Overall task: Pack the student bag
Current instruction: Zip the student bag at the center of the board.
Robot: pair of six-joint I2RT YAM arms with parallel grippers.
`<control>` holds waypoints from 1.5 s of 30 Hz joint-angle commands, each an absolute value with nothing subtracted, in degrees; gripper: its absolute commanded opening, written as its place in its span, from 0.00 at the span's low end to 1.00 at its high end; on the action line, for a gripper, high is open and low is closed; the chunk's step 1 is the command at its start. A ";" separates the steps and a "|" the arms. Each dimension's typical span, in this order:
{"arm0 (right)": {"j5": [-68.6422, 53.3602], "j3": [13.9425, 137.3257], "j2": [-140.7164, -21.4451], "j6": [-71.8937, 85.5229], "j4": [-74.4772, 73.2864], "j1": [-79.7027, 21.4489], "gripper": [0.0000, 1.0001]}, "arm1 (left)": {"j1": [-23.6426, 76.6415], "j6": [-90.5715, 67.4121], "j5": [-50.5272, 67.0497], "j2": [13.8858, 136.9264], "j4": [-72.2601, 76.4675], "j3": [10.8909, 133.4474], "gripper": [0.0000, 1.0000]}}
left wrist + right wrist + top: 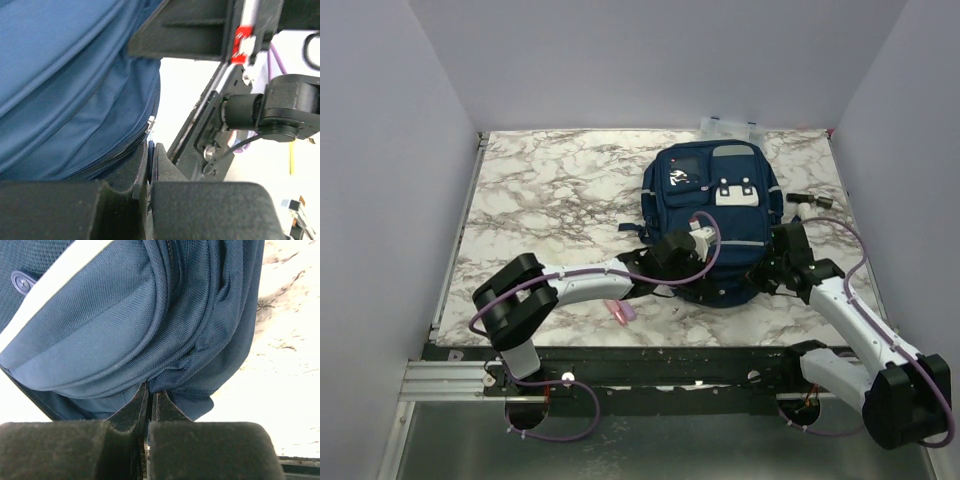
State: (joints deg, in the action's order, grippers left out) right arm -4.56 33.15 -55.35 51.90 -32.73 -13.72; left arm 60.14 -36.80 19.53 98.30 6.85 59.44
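At the near edge of the table (550,190) the two arms stand on their bases. The left arm (580,283) reaches forward and to the right, and the right arm (850,310) reaches forward and to the left. A small pink thing (622,312) lies on the marble just beside the left arm, near the front edge.

The left gripper (150,150) is at the near left side of the bag (715,200). Its fingers are closed, with a thin blue zipper tab of the bag pinched between them. A small metal zipper slider sits just above the fingertips, and a dark zipper line (90,100) runs across the blue fabric on the left of this view.

The right gripper (149,390) is at the near right side of the bag. Its fingers are also closed, and they hold a fold of the navy fabric. Above them the cloth is bunched in several folds, and a pale stripe (55,280) crosses the bag next to a round blue button (22,281).

The bag lies flat on the right half of the table, front pockets up, its top towards the far wall. A small dark thing (810,200) lies on the marble just right of it. Behind the bag, at the far edge, stands a clear plastic box (728,126), partly hidden by the bag.
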 commanded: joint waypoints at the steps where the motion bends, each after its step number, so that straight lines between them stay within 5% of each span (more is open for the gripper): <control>1: 4.49 39.89 -60.33 47.08 -30.10 -12.82 0.00 | 56.40 -35.71 15.47 91.48 6.00 51.52 0.00; 12: 5.41 46.78 -67.64 34.36 -30.45 -9.67 0.00 | 48.43 -31.25 22.95 91.60 4.52 48.44 0.00; 16: -1.73 48.94 -70.40 32.55 -34.44 -9.75 0.42 | 52.28 -33.90 25.07 93.24 7.08 52.76 0.00; 20: -3.17 47.62 -67.68 31.97 -37.20 -9.70 0.62 | 53.44 -36.85 28.65 96.87 8.36 58.00 0.00; 25: -1.37 47.21 -58.73 37.23 -43.75 -9.84 0.70 | 53.70 -38.10 31.67 100.02 10.02 60.63 0.00; 31: -13.26 37.39 -51.17 52.73 -39.84 -9.93 0.73 | 55.77 -40.57 33.28 103.10 13.18 62.49 0.00; 35: -12.69 35.33 -52.52 57.72 -32.01 -9.93 0.71 | 56.80 -41.59 35.25 103.89 13.19 63.46 0.00; 40: -10.48 32.64 -56.73 60.08 -27.85 -9.92 0.55 | 57.32 -40.69 33.02 102.87 13.18 60.73 0.00; 43: -1.61 34.29 -58.68 62.72 -33.54 -9.91 0.09 | 56.51 -40.77 29.98 100.34 13.18 56.60 0.00; 45: 3.08 36.41 -60.33 60.69 -36.48 -9.93 0.00 | 55.46 -40.12 28.26 98.39 13.19 53.95 0.00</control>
